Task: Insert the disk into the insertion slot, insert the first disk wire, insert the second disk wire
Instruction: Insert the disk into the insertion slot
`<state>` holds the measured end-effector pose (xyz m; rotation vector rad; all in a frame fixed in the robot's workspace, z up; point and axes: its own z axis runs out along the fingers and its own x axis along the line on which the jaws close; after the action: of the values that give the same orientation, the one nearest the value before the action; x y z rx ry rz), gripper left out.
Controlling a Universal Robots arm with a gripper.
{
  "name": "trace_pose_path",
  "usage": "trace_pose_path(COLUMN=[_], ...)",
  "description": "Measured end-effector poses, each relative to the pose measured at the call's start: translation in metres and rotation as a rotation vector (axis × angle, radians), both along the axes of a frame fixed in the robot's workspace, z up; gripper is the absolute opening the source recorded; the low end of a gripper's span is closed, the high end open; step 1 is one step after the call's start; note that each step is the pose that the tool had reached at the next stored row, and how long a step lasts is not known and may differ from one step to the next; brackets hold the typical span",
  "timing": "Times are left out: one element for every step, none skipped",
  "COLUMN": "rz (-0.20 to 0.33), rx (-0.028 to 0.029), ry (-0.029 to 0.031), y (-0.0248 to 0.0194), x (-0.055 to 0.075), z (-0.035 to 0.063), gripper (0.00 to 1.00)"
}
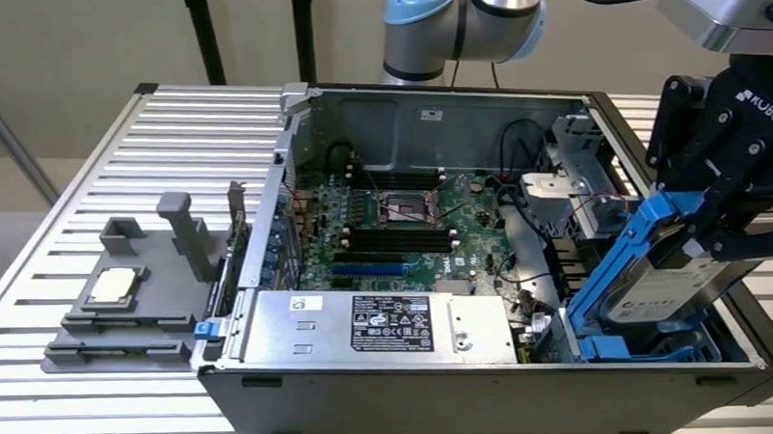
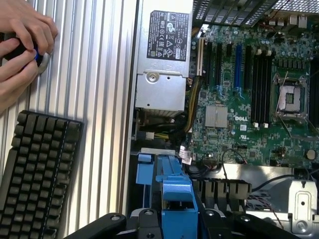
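The gripper (image 1: 711, 236) clasps the tilted, blue-framed silver disk (image 1: 666, 289), seemingly over the insertion slot (image 1: 629, 349).

The disk (image 1: 666, 289), silver-grey metal with a white label, is sitting clipped in a bright blue carrier frame (image 1: 623, 257). It is standing steeply tilted, upper end leaning toward the exterior view's right, with the gripper (image 1: 703, 245) clamping that end. Its lower end is dipping into the insertion slot (image 1: 638, 349), not seated; contact with the rails cannot be told. The slot, a grey cage with blue rails, is lying in the computer case's (image 1: 496, 396) near corner, exterior view's right.
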<state>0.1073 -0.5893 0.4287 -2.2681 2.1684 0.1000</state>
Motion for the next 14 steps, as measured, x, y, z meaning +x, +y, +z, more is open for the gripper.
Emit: trace_pose_path(rz=[0.000, 0.000, 0.000, 0.000, 0.000, 0.000, 0.000, 0.000, 0.000, 0.000, 0.000, 0.000, 0.000, 0.000], rx=[0.0002, 0.0002, 0.0000, 0.0001, 0.0001, 0.0001, 0.0003, 0.0001, 0.0003, 0.0003, 0.0004, 0.0008, 0.0008, 0.0013], ry=[0.0004, 0.0007, 0.0010, 0.0012, 0.0014, 0.0016, 0.0016, 0.0017, 0.0017, 0.0017, 0.0017, 0.0020, 0.0019, 0.0017], y=[0.0000, 0.0000, 0.0000, -0.0001, 0.0000, 0.0000, 0.0000, 0.0000, -0.0001, 0.0000, -0.0001, -0.0001, -0.0001, -0.0001], x=[0.0000, 0.0000, 0.0000, 0.0000, 0.0000, 0.0000, 0.0000, 0.0000, 0.0000, 0.0001, 0.0001, 0.0000, 0.0000, 0.0001], z=[-0.0006, -0.0012, -0.0016, -0.0022, -0.0027, -0.0031, -0.0036, -0.0039, -0.0043, -0.0046, -0.0049, -0.0052, -0.0053, -0.0055], gripper=[0.32, 0.32, 0.32, 0.32, 0.32, 0.32, 0.32, 0.32, 0.32, 0.32, 0.32, 0.32, 0.34, 0.34])
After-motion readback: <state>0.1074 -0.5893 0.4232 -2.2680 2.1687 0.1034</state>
